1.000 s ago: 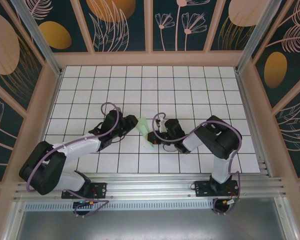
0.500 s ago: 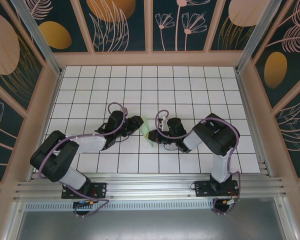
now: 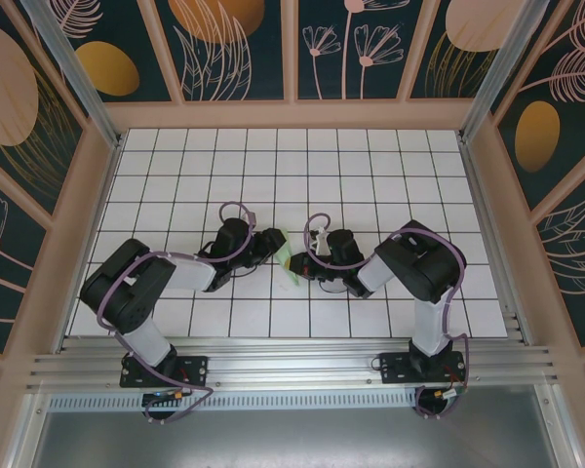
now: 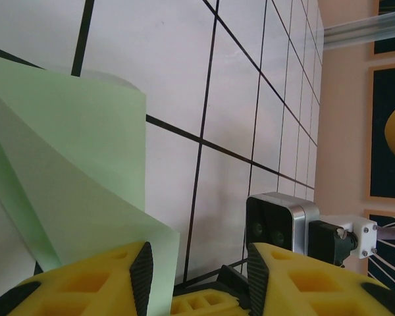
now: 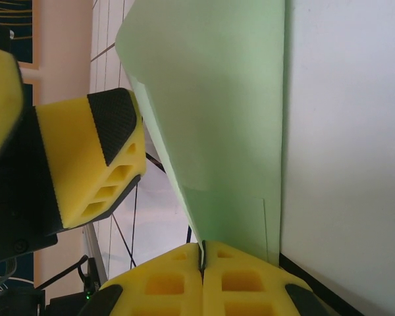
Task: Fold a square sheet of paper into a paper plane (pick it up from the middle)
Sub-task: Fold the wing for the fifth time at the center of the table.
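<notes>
**A:** Which step is this?

**B:** Mid-fold, I'd judge. The green paper (image 3: 289, 255) is already creased into a narrow, layered shape but isn't a finished dart. It stands up off the tiled table (image 3: 370, 175) near the middle, between the two arms.

**A:** Who has hold of it?

**B:** The right gripper (image 5: 203, 253). In its wrist view the fingers are pressed together on one end of the paper. The left gripper (image 4: 197, 270) has its jaws partly apart. A corner of the paper lies just beside one finger (image 4: 142, 263), reaching into the gap but not pinched.

**A:** And the next move?

**B:** Probably the left closes on that free edge to turn or press a flap while the right anchors. It needs a gentle, square approach, since thin paper can crumple or skew.

**A:** And the arms?

**B:** Both reach low from the near edge toward the centre. The left comes in from the left and the right is bent back on itself from the right, with the grippers facing each other close together at the paper
</notes>
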